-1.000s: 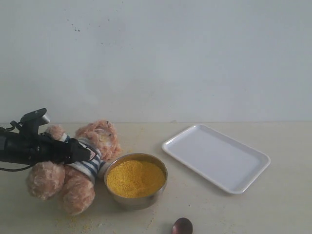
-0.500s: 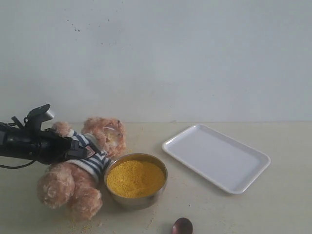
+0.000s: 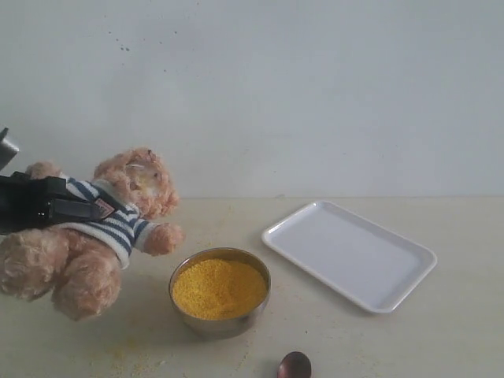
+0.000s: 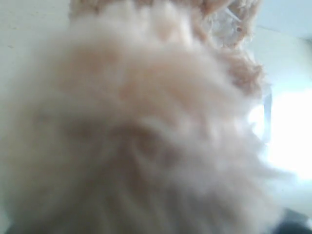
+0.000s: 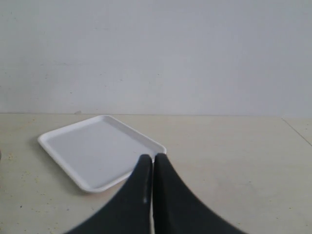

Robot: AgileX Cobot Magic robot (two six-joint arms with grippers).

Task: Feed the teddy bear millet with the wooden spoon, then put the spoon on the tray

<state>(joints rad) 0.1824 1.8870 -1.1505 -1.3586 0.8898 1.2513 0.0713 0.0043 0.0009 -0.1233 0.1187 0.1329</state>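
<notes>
Bear [image 3: 106, 224].

Exterior view: hangs tilted with its head up, apparently clear of the table [image 3: 441, 331], to the left of the bowl [image 3: 220, 321]. The left gripper [image 3: 75, 209] reaches in from the left edge and is clamped across the striped torso. Millet [image 3: 218, 287] is heaped in the bowl. Spoon [image 3: 294, 365] lies on the table at the near edge, just in front of the bowl. Only its oval end is in frame, and nothing holds it. Tray [image 3: 350, 253] sits to the right, bare.

Left wrist view: blurred fur of the bear [image 4: 136, 136] fills the frame. The fingers are not seen here.

Right wrist view: right gripper [image 5: 152, 168] hangs over the table, fingers [image 5: 141, 187] pressed together on nothing, with the tray [image 5: 97, 153] ahead.

Step, as judged: presenting the bear for feeding, with scooping not begun. The next move calls for the right gripper to spread its fingers and take the spoon by its handle, which is out of frame.
</notes>
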